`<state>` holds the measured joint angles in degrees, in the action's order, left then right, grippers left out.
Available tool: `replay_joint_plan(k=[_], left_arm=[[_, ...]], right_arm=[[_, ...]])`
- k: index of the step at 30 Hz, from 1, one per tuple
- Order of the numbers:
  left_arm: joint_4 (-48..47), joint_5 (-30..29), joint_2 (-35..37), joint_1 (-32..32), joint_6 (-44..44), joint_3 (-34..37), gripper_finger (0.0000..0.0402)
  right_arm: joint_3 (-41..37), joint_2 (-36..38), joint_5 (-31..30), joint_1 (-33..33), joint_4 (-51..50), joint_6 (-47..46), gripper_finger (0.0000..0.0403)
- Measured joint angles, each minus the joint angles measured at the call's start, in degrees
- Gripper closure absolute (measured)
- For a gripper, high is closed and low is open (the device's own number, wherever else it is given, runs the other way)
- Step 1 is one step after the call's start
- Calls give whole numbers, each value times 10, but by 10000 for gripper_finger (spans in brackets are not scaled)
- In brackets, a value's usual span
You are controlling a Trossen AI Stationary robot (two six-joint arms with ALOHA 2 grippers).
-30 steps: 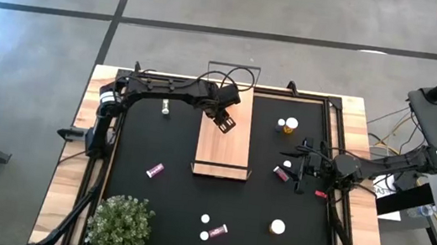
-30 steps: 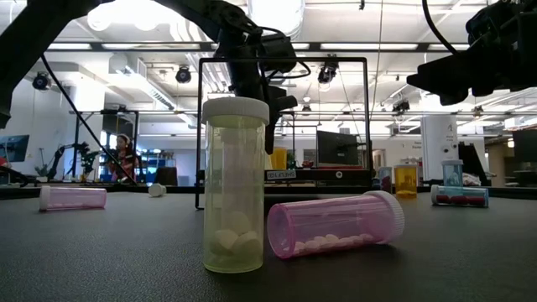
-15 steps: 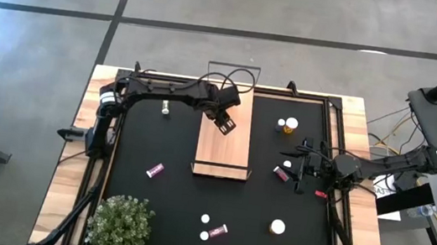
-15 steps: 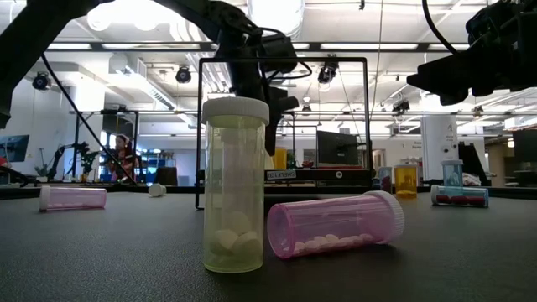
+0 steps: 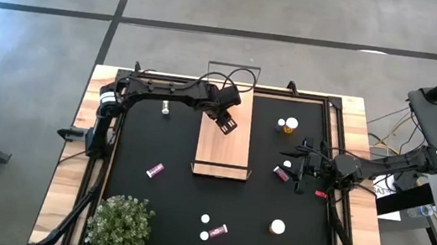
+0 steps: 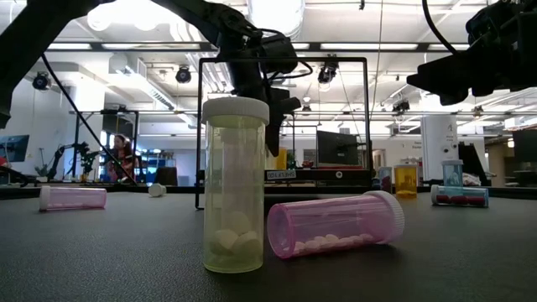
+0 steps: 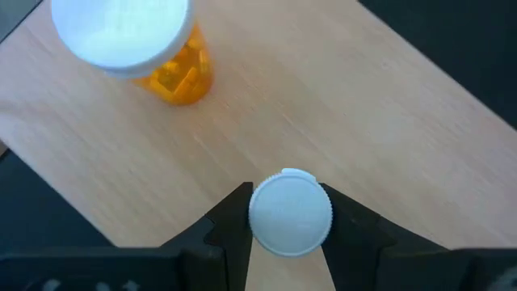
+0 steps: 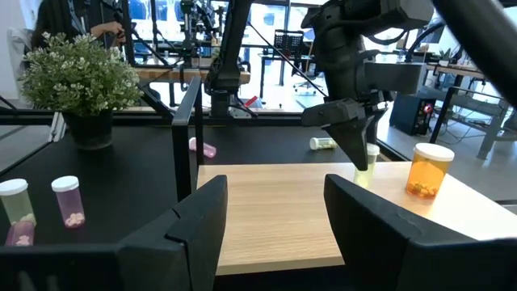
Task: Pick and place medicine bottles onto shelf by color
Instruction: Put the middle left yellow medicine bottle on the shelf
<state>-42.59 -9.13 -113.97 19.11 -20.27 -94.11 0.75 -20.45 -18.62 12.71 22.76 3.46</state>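
Here the left pincer (image 7: 289, 234) clasps a pale bottle (image 7: 290, 212) by its cap just above the shelf (image 7: 339, 121), likely light, smooth and slippery, while the right pincer (image 8: 275, 218) waits open nearby.

Wooden shelf (image 7: 339, 105), amber bottle (image 7: 174, 73) upright

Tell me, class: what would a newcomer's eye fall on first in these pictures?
Probably the left gripper over the long light-wood shelf, its fingers closed on a small white-capped pale bottle, with an amber-orange white-capped bottle already standing on the board nearby. Next, the low view's foreground: a tall pale upright bottle beside a pink bottle lying on its side on the black mat. The right gripper waits open at the table's right.
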Motion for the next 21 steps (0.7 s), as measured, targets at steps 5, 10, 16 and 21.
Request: replay_joint_plan(k=[5,10,16,21], left_arm=[[9,-1,0,0,3,1,289],[31,-5,0,0,12,9,289],[42,-8,0,1,16,9,289],[51,-15,0,2,17,11,289]], right_arm=[[0,0,0,0,0,0,204],[0,0,0,0,0,0,204],[0,0,0,0,0,0,204],[0,0,0,0,0,0,204]])
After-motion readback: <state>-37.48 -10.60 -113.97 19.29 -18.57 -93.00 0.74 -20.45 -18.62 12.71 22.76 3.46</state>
